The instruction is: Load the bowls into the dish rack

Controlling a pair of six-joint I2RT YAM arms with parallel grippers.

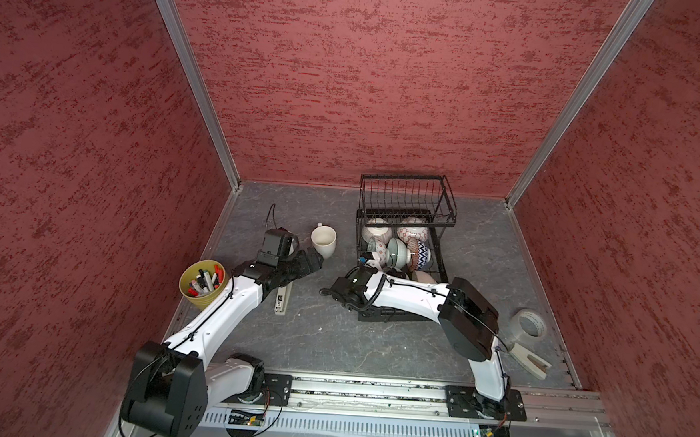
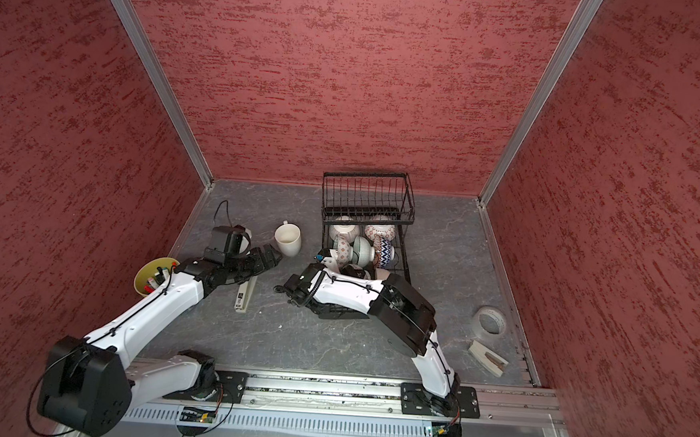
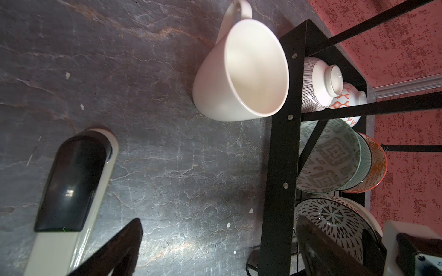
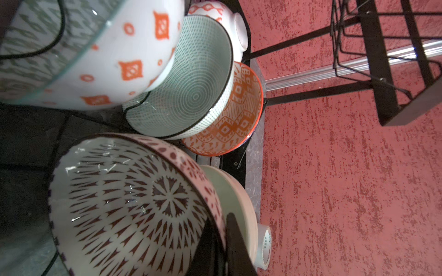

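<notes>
Loading looks close to done. The right pincer (image 4: pixel 221 229), jaws drawn together on the rim of a maroon-patterned bowl (image 4: pixel 134 203), holds that bowl tilted on edge at the near end of the dish rack (image 3: pixel 279 155), just in front of a plain cream bowl (image 4: pixel 236 203). We read the tilt as deliberate. It matches the pale green bowl (image 4: pixel 191 95) and the orange-patterned bowl (image 4: pixel 239 119), which lean nested together deeper in the lower tier, so each takes little room. Whether the held bowl already rests on the wires we cannot tell, because the right arm (image 1: pixel 410 298) covers that spot in both top views. The left pincer (image 1: pixel 312 260) hangs empty, jaws wide apart, over the surface (image 1: pixel 333 335) near the cream mug (image 1: pixel 324 243), which stands outside the rack. We judge that it is parked there to keep clear. No other bowl shows on the surface. Letting go seems the step in hand, and a knock against the neighbouring bowls is the risk.
</notes>
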